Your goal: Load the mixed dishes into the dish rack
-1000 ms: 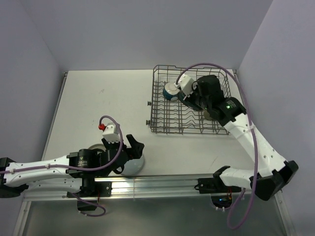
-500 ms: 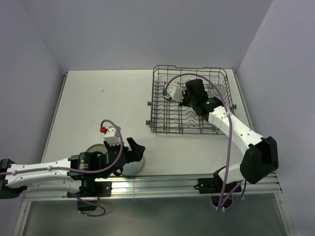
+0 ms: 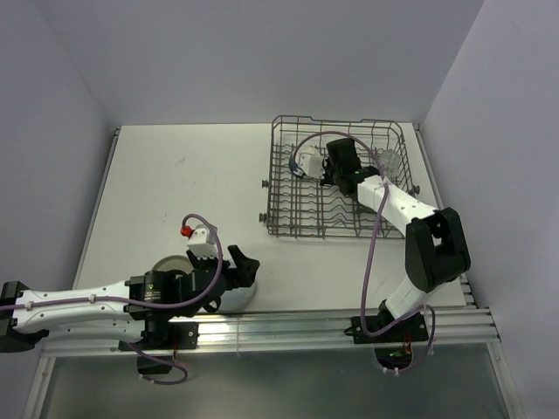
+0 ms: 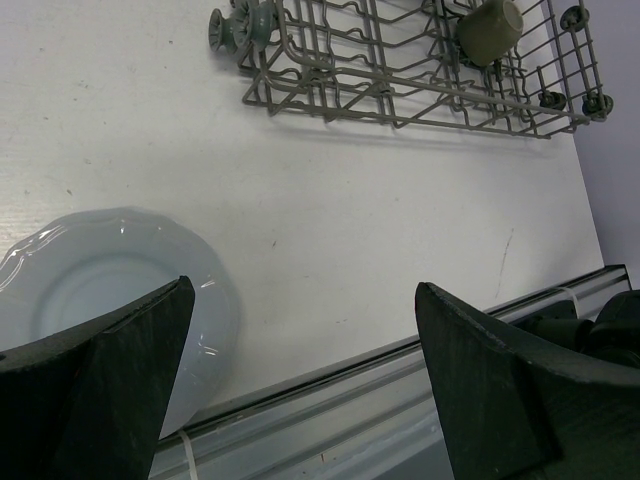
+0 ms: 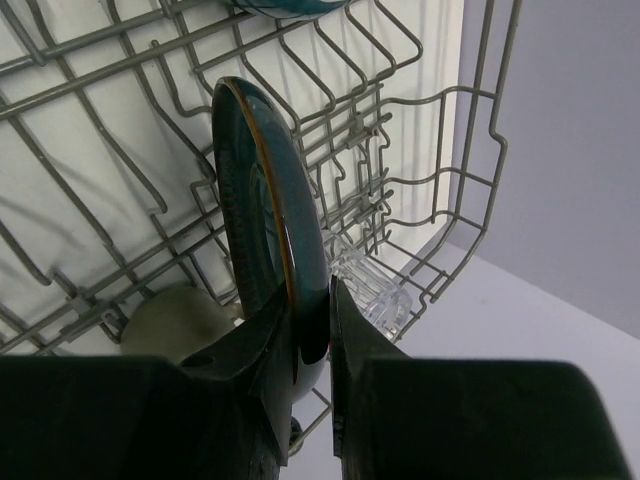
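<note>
Tabletop point(image 3: 175, 192), one rack point(image 3: 301, 218); right pincer point(image 5: 310, 310) clamped on one teal plate point(image 5: 255, 200); left pincer point(image 4: 305, 300) apart.

I'm counting three plates (dark teal plate point(image 5: 255, 190), pale blue plate point(image 4: 100, 270), grey-beige plate point(image 3: 166, 264)), plus one each: bowl point(image 3: 294, 168), mug point(image 4: 490, 28), glass point(image 3: 390, 162), rack point(image 3: 306, 209).

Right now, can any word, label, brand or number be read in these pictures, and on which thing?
None can be read: the dish rack, the pale blue plate, the dark teal plate and the mug carry no visible writing.
</note>
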You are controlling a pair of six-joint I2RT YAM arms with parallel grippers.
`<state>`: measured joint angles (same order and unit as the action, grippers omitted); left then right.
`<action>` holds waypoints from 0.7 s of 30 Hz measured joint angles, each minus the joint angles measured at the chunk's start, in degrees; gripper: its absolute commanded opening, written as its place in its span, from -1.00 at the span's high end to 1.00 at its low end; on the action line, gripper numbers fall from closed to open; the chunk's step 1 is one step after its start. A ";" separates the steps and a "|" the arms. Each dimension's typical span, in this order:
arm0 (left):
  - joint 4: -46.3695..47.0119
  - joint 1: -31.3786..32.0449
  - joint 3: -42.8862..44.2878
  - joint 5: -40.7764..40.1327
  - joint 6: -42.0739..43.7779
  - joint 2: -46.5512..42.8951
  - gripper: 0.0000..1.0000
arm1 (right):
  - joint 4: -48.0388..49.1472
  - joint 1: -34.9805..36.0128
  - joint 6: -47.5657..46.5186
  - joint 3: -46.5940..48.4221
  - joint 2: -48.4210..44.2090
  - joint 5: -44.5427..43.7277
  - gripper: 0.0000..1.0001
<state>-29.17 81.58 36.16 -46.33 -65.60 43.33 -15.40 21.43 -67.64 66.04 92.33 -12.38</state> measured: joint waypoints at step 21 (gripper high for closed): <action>3.67 -4.33 -1.57 2.60 3.85 -0.79 -0.95 | -7.74 -0.68 -2.32 10.21 8.09 5.64 1.00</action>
<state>-25.50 77.25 34.59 -43.72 -61.76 42.54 -23.14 20.75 -69.95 76.25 100.42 -6.74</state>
